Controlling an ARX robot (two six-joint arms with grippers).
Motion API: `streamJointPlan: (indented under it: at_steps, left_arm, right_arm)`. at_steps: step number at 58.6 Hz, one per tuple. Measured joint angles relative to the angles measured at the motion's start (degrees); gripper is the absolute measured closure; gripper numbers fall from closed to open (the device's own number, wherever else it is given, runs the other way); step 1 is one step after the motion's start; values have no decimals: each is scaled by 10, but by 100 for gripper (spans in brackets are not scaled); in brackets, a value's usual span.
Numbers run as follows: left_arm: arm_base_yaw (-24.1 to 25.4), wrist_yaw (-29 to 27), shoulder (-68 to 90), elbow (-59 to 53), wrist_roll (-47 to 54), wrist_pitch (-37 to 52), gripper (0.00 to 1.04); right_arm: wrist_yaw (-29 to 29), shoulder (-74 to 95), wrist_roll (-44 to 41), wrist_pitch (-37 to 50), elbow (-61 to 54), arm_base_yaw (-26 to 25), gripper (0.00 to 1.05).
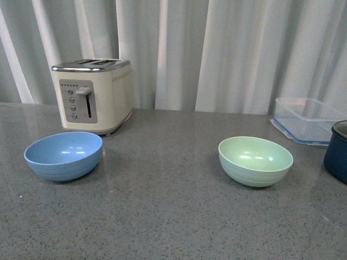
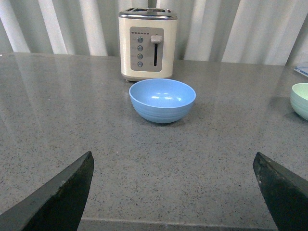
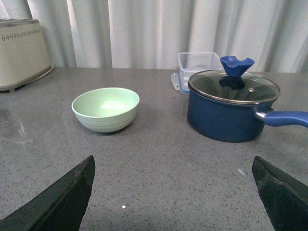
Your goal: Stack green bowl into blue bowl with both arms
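While hovering over the grey worktop (image 1: pixel 162 222), holding left tool (image 2: pixel 171 192) and right tool (image 3: pixel 171 192) spread wide, gripping nothing. Facing the blue bowl (image 1: pixel 63 155) sitting upright before the toaster (image 1: pixel 93 95), well apart from the green bowl (image 1: pixel 255 161) standing near the navy pot (image 3: pixel 231 113).

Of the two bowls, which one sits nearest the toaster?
The blue bowl, just in front of the toaster on the left. The green bowl stands far to the right, closer to the navy pot.
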Motion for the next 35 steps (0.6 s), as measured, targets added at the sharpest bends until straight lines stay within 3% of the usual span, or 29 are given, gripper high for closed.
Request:
streamJointPlan:
  at_steps: [2, 4, 7, 20, 35]
  left_arm:
    - [-5, -17, 4, 1, 4, -4, 7]
    - [-21, -81, 22, 8, 14, -24, 7]
    - [-22, -124, 71, 23, 19, -23, 7]
    - [41, -84, 256, 136, 26, 35, 7]
    - [54, -44, 524, 365, -41, -38, 7]
  right_arm:
    - [0, 0, 0, 0, 0, 0, 10]
    - [0, 0, 0, 0, 0, 0, 10]
    - [0, 0, 0, 0, 0, 0, 10]
    - [0, 0, 0, 0, 0, 0, 10]
    - [0, 0, 0, 0, 0, 0, 10]
